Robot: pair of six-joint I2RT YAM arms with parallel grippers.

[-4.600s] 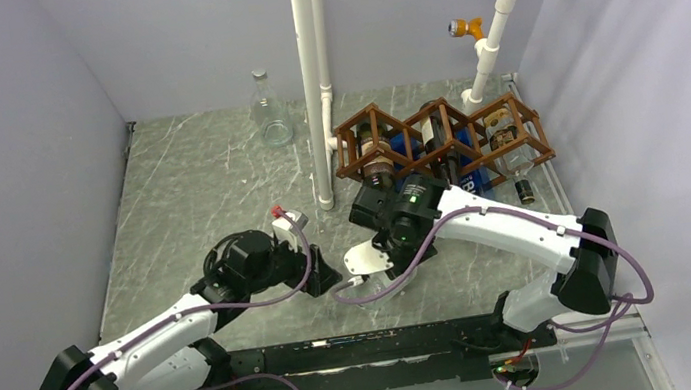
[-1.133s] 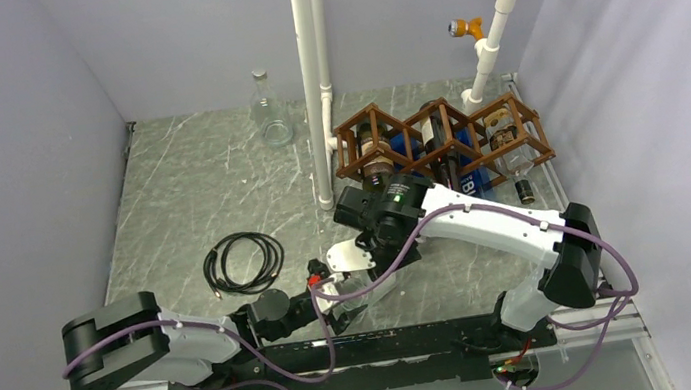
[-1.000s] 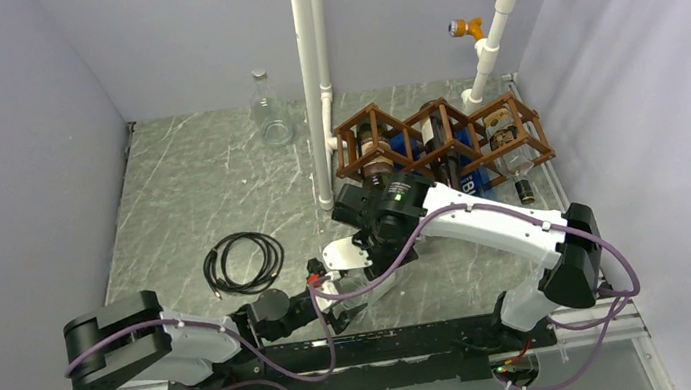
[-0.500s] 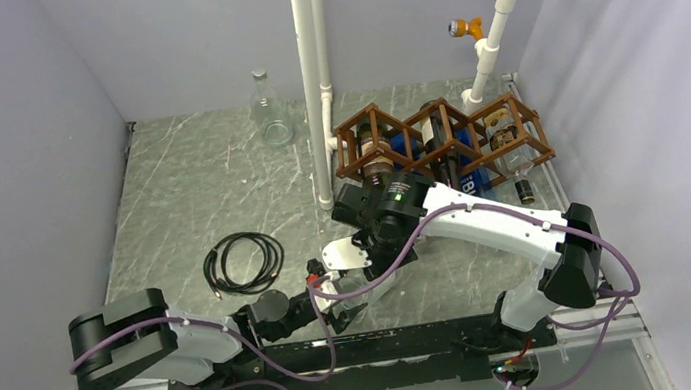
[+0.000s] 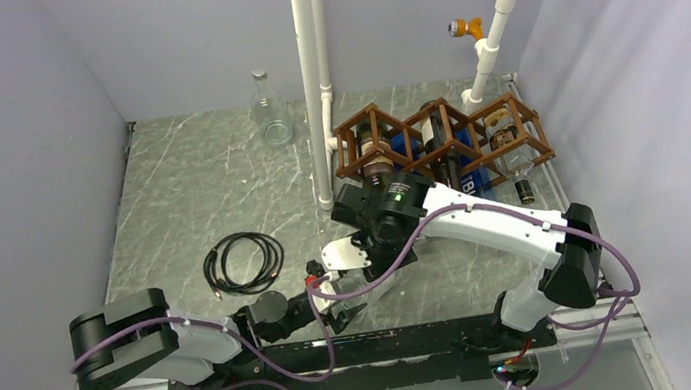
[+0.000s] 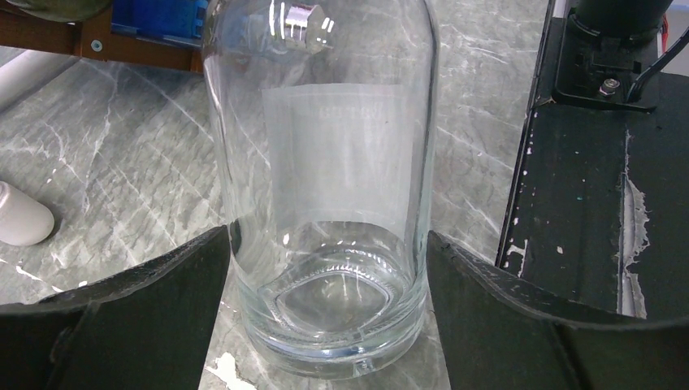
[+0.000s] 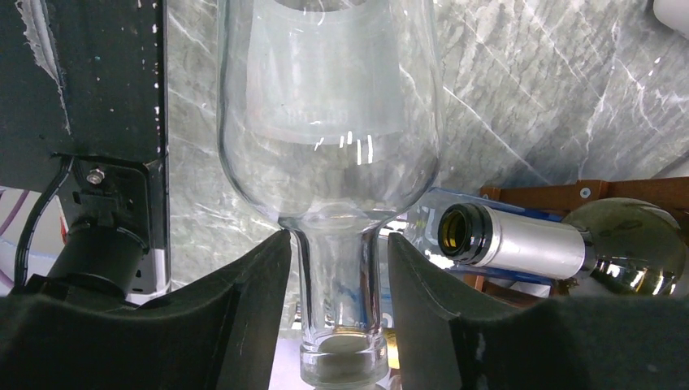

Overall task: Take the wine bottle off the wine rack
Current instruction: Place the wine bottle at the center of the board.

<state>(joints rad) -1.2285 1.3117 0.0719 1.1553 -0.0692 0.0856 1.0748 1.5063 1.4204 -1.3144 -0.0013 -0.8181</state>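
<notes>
Left claw (image 6: pixel 327 248) arrived, spread around wine bottle (image 6: pixel 325 162) base, right claw (image 7: pixel 339 244) loose around neck

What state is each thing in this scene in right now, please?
clear wine bottle: roughly level above the table, out of the rack
left pincer: astride the bottle's base, grip unclear
right pincer: astride the bottle's neck, grip unclear
wine rack: standing, bottles lying in its cells
foil-necked bottle: lying in the rack, mouth open
glass flask: upright
black cable: coiled on the table
</notes>
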